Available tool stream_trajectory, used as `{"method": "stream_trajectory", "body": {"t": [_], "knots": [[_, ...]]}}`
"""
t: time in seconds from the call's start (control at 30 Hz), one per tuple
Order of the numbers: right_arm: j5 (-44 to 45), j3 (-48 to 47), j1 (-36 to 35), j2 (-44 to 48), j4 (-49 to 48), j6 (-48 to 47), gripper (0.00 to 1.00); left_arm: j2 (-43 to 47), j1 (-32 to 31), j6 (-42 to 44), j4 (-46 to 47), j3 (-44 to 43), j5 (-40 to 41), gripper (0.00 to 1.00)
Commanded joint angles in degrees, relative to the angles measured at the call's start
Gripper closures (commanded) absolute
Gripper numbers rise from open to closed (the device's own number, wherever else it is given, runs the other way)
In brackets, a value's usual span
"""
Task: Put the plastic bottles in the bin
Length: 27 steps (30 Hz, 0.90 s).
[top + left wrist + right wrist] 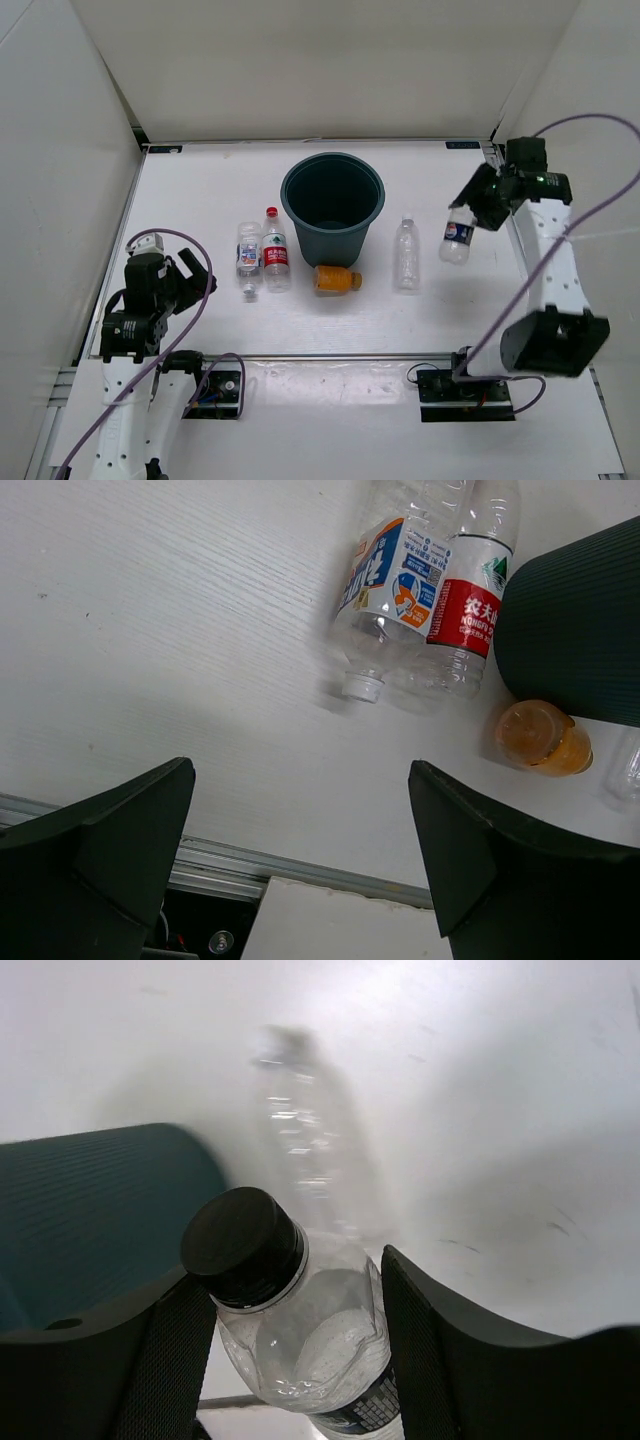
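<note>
The right gripper point(478, 208) clamped a blue-labelled bottle point(456, 238); it needed centring over the bin point(340, 240) before release. The left gripper point(300, 775) gaped empty

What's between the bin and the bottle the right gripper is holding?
Just the plain clear bottle, between the bin and the held bottle in the right gripper. Clearest in the top external view.

Bright, even light; wrist-view blur
</note>
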<state>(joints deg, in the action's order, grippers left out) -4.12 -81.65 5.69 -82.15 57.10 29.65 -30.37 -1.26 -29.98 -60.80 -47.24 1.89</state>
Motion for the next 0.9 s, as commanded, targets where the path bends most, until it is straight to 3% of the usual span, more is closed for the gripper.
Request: {"method": "stream_trajectory", "body": {"t": [0.0, 0.13, 0.27, 0.37, 0.5, 0.63, 0.67, 0.73, 0.77, 0.87], "knots": [[-4.1, -7.9, -4.9, 6.6, -0.7, 4.0, 0.83, -0.9, -0.1, 0.4, 0.9, 0.0, -0.3, 0.0], [-5.5, -19.8, -12.7, 5.5, -2.5, 6.4, 0.85, -2.0, -0.1, 0.4, 0.9, 0.0, -0.3, 0.0], [2.9, -32.9, -26.6, -2.6, -2.5, 5.1, 0.85, -2.5, -0.1, 0.4, 0.9, 0.0, -0.3, 0.0], [9.5, -40.8, -32.9, -9.5, -2.5, 2.8, 0.85, -2.5, -0.1, 0.4, 0.9, 0.0, -0.3, 0.0], [8.4, -49.0, -34.2, -17.4, -2.5, 2.2, 0.8, -2.5, -0.1, -0.1, 0.9, 0.0, -0.3, 0.0], [8.3, -50.9, -34.7, -19.3, -2.5, 1.0, 0.64, -2.5, -0.1, -0.1, 0.9, 0.0, -0.3, 0.0], [6.8, -50.9, -34.7, -19.3, -2.5, 0.4, 0.43, -2.5, -0.1, -0.1, 0.9, 0.0, -0.3, 0.0], [5.8, -50.9, -35.2, -19.3, -1.3, -0.9, 0.11, -2.5, -0.1, -0.1, 0.9, 0.0, -0.3, 0.0], [5.8, -52.1, -35.2, -18.6, -0.1, -0.9, 0.0, -2.5, -0.1, -0.1, 0.9, 0.0, -0.3, 0.0], [10.3, -47.8, -35.2, -10.9, 0.6, -0.9, 0.0, -2.5, -0.1, -0.1, 0.9, 0.0, -0.3, 0.0]]}}
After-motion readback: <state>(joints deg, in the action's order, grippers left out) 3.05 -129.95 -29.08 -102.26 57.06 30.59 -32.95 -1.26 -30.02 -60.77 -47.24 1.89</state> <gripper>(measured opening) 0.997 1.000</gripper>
